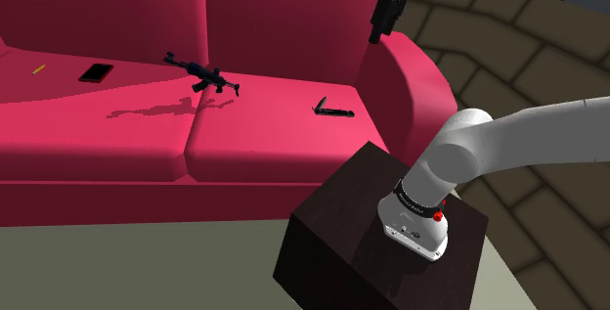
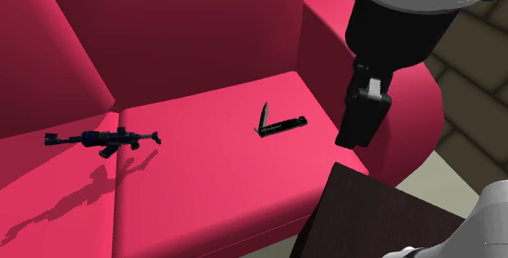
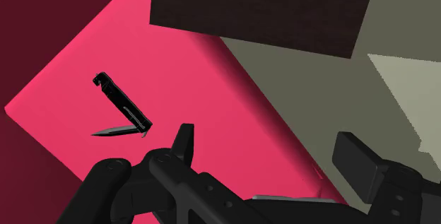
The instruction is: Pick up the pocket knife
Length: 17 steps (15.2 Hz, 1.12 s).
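Observation:
A black pocket knife (image 1: 332, 110) lies half-open on the right cushion of a red sofa (image 1: 117, 132), its blade folded out at an angle (image 2: 281, 124). My black gripper (image 1: 375, 32) hangs in the air above the sofa's right armrest, to the right of the knife and well above it (image 2: 348, 138). In the wrist view the knife (image 3: 124, 107) rests on the cushion some way off from the left finger, and the gripper (image 3: 272, 152) is open, fingers wide apart with nothing between them.
A black toy rifle (image 1: 202, 73) lies near the seam between the cushions (image 2: 102, 140). A dark phone (image 1: 96, 72) and a yellow pencil (image 1: 38, 68) sit far left. The dark stand (image 1: 371, 230) is close in front of the sofa; the armrest (image 1: 415, 83) rises beside the knife.

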Available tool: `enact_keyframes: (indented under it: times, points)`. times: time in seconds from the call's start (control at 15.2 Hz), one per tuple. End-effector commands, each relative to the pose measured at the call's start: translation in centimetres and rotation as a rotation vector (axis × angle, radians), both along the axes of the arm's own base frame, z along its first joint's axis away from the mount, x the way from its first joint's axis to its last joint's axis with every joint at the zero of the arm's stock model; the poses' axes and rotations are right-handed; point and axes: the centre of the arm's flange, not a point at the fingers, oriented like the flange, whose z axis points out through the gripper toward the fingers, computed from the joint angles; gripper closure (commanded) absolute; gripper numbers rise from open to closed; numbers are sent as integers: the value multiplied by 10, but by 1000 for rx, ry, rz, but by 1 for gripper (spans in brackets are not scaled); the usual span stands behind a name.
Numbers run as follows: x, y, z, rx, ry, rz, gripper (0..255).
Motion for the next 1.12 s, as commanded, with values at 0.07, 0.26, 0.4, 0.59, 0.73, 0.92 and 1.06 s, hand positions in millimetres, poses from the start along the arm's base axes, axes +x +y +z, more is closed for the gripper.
enact_keyframes:
  times: [0.07,0.26,0.4,0.59,0.73,0.92,1.06]
  points:
    - [2,-9,-10,2,0,15,0]
    - [7,-35,-40,9,-2,62,0]
    - [12,-53,-60,14,-3,93,0]
    - [19,-78,-90,21,-4,139,0]
    - [25,-95,-110,25,-5,170,0]
    - [35,-119,-140,32,-7,217,0]
    - [42,-135,-160,37,-7,247,0]
